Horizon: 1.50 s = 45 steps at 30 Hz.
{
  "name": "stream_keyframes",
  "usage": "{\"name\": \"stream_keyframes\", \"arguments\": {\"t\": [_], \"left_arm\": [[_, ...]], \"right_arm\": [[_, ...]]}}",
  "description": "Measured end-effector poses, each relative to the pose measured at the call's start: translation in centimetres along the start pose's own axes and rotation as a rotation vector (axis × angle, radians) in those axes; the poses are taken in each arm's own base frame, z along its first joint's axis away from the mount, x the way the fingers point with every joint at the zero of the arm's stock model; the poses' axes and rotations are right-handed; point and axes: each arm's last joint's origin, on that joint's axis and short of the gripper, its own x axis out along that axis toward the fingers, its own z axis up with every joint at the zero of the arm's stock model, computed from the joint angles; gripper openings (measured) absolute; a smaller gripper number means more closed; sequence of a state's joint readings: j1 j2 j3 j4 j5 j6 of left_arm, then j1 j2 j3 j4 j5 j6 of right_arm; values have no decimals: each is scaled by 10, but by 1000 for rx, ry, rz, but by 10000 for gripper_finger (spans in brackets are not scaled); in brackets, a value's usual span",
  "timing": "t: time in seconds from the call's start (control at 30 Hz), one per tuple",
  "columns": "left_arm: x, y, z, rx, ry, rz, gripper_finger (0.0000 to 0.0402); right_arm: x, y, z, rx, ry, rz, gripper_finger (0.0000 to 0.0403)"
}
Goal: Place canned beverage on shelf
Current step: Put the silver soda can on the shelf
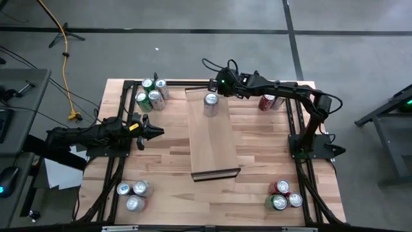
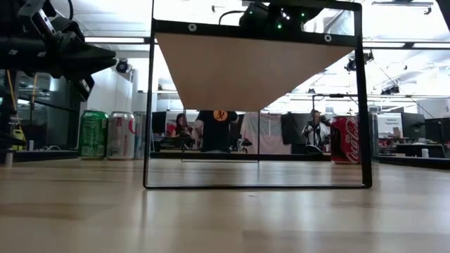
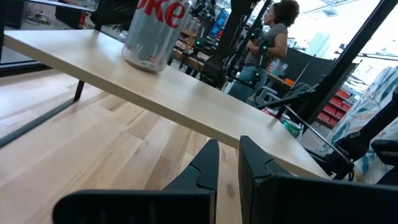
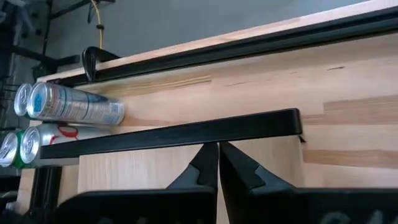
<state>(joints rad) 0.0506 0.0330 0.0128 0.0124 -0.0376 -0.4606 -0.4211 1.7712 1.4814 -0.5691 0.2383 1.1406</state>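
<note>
Overhead first: one silver can (image 1: pixel 211 104) stands upright on the shelf (image 1: pixel 212 138), just beside the right hand (image 1: pixel 217 84), which hangs clenched and empty at the shelf's far short end. I judge this can placed, so the step in hand is to draw the right hand clear without brushing it (straight up looks safest, since the can sits close under the fingers). The left hand (image 1: pixel 153 133) waits clenched and empty, well apart from the shelf's long edge, with a green-and-silver cluster of cans (image 1: pixel 152 95) near it. A red can (image 1: pixel 268 102) lies close under the right arm; more cans wait in the table's (image 1: pixel 257 148) two near corners.

Table-level view: the shelf is raised on a thin black frame (image 2: pixel 149 105), with open room beneath.

Left wrist view: the can stands well in from the shelf's long edge, so tipping off seems unlikely. A person (image 3: pixel 267 46) shows in the room beyond.

Right wrist view: shut fingers (image 4: pixel 208 163) sit just above the shelf's dark end lip (image 4: pixel 186 134), a likely snag when moving low.
</note>
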Motion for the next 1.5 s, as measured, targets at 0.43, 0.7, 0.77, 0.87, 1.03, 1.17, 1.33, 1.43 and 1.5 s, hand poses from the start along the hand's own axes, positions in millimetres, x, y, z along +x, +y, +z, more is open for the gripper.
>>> {"name": "stream_keyframes", "arguments": {"t": [0.43,0.7,0.77,0.87,1.03,1.17,1.33,1.43,1.5], "left_arm": [[0,0,0,0,0,0,1],[0,0,0,0,0,0,1],[0,0,0,0,0,0,1],[0,0,0,0,0,0,1],[0,0,0,0,0,0,1],[0,0,0,0,0,0,1],[0,0,0,0,0,0,1],[0,0,0,0,0,0,1],[0,0,0,0,0,0,1]], "right_arm": [[-85,-41,26,-379,86,-185,0],[-154,-81,-42,-609,348,-266,0],[-159,-96,-71,-543,401,-220,0],[-161,-112,-112,-433,465,-93,0],[-161,-114,-161,-315,497,70,0],[-159,-111,-189,-321,535,73,0],[-154,-106,-220,-328,596,92,0],[-153,-102,-236,-333,627,138,0],[-152,-100,-242,-320,635,152,0]]}}
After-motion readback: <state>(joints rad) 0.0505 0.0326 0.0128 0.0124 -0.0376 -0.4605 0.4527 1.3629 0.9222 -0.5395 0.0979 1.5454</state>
